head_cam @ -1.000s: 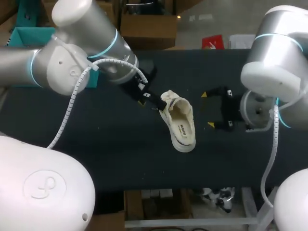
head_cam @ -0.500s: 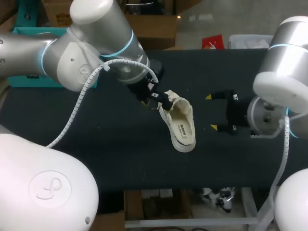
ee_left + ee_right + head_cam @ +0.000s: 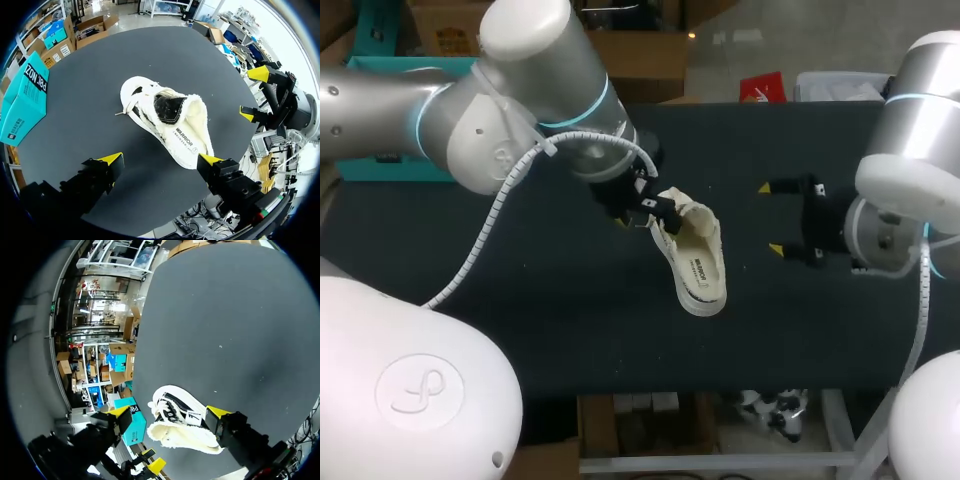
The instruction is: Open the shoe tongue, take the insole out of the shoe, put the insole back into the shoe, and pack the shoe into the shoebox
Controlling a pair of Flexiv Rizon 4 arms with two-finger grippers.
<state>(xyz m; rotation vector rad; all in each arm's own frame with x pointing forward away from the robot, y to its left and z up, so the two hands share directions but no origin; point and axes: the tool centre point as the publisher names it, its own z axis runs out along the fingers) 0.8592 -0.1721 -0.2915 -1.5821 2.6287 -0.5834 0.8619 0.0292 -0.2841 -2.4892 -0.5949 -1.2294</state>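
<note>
Since the shoe (image 3: 695, 260) needs opening up first, the left gripper (image 3: 160, 160) hangs wide open close by it, the right gripper (image 3: 771, 218) open nearby, both empty.

Broad black table (image 3: 570, 330), matte surface

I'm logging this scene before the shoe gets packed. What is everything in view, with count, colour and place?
black tabletop: one, black, under everything.
cream low-top shoe with fleecy lining: one, cream, middle of the table.
teal cardboard shoebox: one, teal, at the table's left edge.
left gripper: one, black with yellow tips, open, close to the shoe.
right gripper: one, black with yellow tips, open, right of the shoe, apart from it.
</note>
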